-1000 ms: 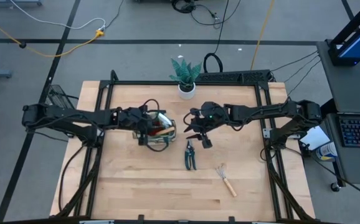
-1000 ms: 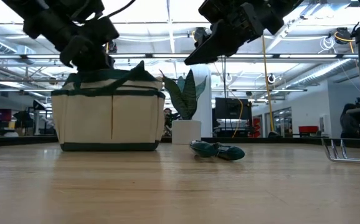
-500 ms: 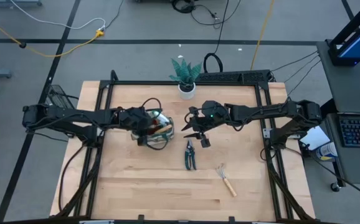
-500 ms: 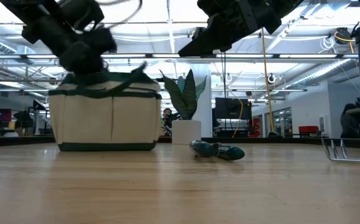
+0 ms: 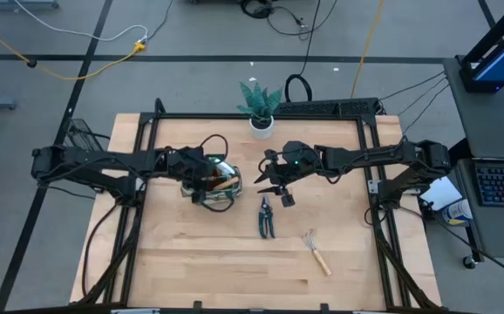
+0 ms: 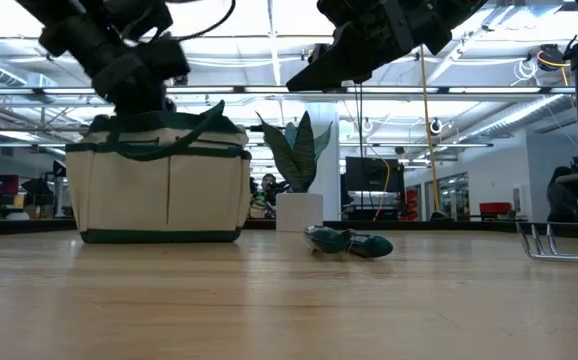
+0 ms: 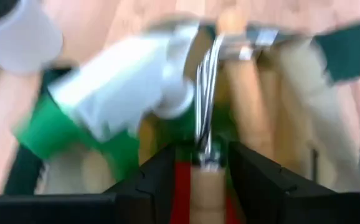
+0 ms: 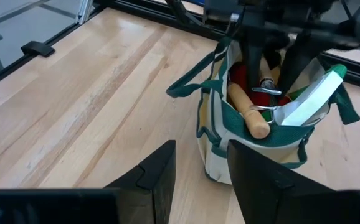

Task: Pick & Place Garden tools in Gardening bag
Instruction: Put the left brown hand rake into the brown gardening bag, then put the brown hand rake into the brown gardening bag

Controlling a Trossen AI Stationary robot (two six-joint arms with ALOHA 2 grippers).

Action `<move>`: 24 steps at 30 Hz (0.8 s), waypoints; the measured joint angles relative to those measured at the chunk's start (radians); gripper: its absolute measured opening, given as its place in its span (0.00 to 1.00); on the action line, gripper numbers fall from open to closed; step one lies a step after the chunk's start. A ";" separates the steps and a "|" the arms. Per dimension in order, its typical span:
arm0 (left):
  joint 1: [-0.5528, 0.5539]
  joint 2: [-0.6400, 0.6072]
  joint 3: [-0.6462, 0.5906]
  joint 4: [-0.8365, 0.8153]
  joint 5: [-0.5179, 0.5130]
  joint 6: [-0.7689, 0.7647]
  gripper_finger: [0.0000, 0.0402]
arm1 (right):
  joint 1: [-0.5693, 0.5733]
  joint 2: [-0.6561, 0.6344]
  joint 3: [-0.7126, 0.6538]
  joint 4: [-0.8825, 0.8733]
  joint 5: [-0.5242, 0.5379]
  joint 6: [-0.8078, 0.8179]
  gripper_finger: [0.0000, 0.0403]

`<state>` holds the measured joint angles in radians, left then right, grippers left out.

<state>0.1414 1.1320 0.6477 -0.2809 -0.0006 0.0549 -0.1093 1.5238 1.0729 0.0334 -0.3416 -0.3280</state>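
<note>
The beige, green-trimmed gardening bag (image 5: pixel 217 181) (image 6: pixel 159 190) stands on its base left of the table's middle. It holds a spray bottle (image 7: pixel 105 106), something red (image 8: pixel 236 71) and wooden-handled tools (image 8: pixel 248 112). My left gripper (image 7: pixel 203 180) (image 5: pixel 201 174) hangs over the bag's mouth, open, with a rake's wooden handle (image 7: pixel 208 193) between its fingers. My right gripper (image 5: pixel 278 187) (image 8: pixel 202 180) hovers open to the right of the bag, with nothing in it. Dark shears (image 5: pixel 267 218) and a second rake (image 5: pixel 316 251) lie flat on the table. My left gripper's fingers come from above at a slant and stand on either side of the rake's wooden handle (image 7: pixel 208 186), just behind its metal tines (image 7: pixel 205 93), which point into the bag. A red strip shows between one finger (image 7: pixel 158 180) and the handle. I cannot tell whether the other finger touches it.
A potted green plant (image 5: pixel 260 105) (image 6: pixel 297 160) stands at the far edge, behind the bag and the shears. Black frame rails (image 5: pixel 370 174) run along the table's sides. Bare wood (image 5: pixel 200 262) lies toward the near edge.
The bag has slid a little toward the table's left edge, still upright, with my left gripper above its mouth. My right gripper has risen slightly.
</note>
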 joint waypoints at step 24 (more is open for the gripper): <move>-0.129 -0.001 0.246 -0.150 -0.078 0.064 0.38 | 0.129 0.000 0.000 -0.244 0.066 0.267 0.53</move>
<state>0.0129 1.1309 0.8936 -0.4311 -0.0788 0.1188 0.0194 1.5242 1.0729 -0.2107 -0.2759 -0.0606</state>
